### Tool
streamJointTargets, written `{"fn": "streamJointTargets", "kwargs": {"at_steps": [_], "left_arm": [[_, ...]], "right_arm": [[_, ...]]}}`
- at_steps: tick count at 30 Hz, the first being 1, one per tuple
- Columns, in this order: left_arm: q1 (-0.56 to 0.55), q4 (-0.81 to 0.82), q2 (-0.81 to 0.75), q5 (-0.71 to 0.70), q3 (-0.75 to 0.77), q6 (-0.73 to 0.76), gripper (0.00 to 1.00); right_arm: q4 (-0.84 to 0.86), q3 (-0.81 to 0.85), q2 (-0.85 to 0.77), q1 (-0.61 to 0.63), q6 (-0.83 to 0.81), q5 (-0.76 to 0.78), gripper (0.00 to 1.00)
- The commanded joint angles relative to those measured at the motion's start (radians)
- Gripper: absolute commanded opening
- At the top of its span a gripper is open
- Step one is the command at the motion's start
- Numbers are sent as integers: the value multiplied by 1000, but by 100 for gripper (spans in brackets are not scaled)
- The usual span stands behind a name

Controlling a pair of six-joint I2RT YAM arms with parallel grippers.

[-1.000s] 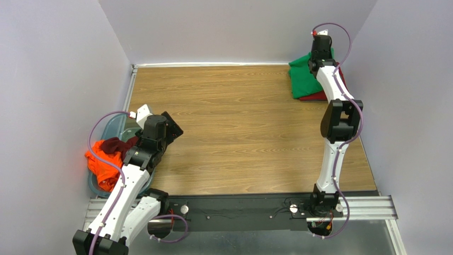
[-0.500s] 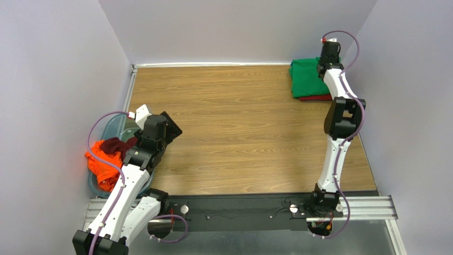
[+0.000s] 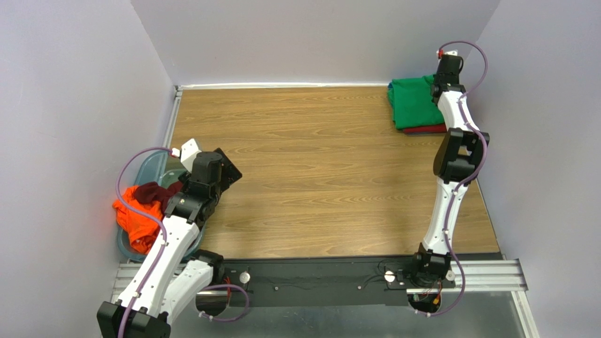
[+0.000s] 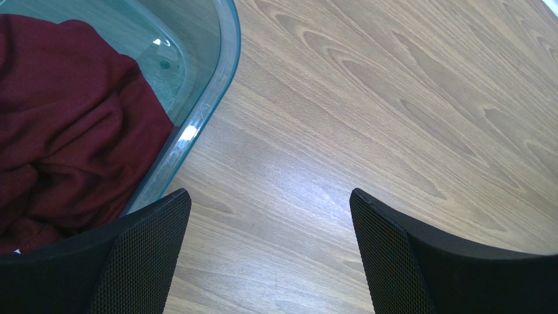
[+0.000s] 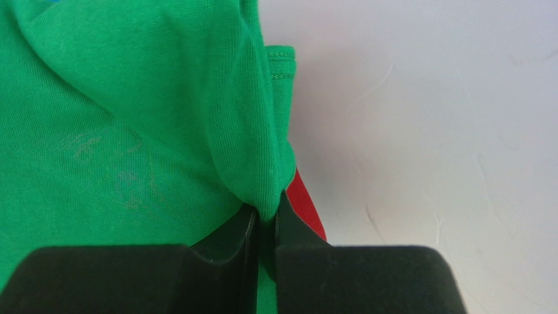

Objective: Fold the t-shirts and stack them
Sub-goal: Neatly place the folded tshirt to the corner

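Note:
A folded green t-shirt lies on a red t-shirt in the far right corner of the table. My right gripper sits at that stack's right edge against the wall, shut on a fold of the green t-shirt; a strip of the red t-shirt shows beside its fingers. My left gripper hangs open over bare wood beside the tub, nothing between its fingers. A dark maroon t-shirt and an orange t-shirt lie crumpled in the tub.
The translucent bluish plastic tub stands at the table's left edge, its rim just left of my left fingers. White walls close in the table on three sides; the right wall is right beside the stack.
My right gripper has moved toward the right wall with the green t-shirt's edge in it, and the green and red stack has shifted right. The left arm has stayed still.

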Motion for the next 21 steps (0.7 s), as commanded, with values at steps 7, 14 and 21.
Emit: {"fn": "streamJointTargets", "kwargs": {"at_steps": [7, 14, 21], "left_arm": [[3, -25, 7, -48, 38, -13, 98], [3, -28, 9, -45, 38, -13, 98], [3, -24, -14, -39, 39, -13, 98]], "right_arm": [[40, 64, 65, -30, 5, -56, 46], [40, 61, 38, -30, 60, -33, 100], [40, -42, -103, -27, 151, -139, 100]]}}
